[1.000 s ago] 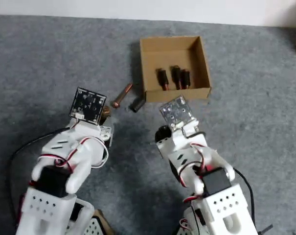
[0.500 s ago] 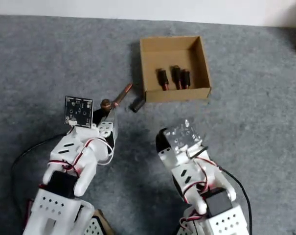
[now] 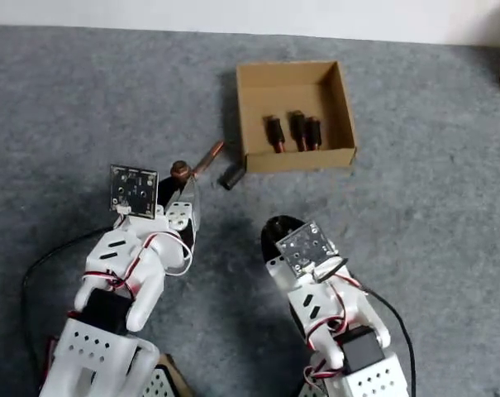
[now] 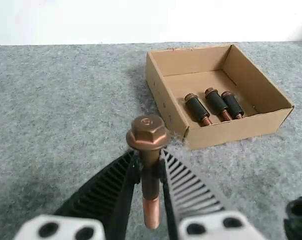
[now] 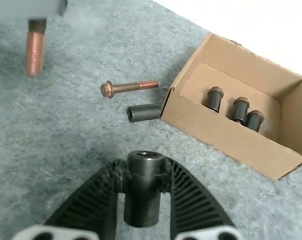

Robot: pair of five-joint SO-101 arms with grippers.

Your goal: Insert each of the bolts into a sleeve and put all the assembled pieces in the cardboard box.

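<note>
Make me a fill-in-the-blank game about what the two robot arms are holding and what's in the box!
1. The left gripper is shut on a copper ____.
2. The right gripper is shut on a black ____.
3. The box holds ____ finished pieces.

Missing words: bolt; sleeve; three.

No readable text; bolt [image 4: 147, 131] head perhaps stamped, too faint to read.

Three assembled pieces [image 3: 295, 131] in the cardboard box [image 3: 299, 159], a loose bolt [image 3: 210, 155] and a sleeve [image 3: 230, 176] just left of it.
</note>
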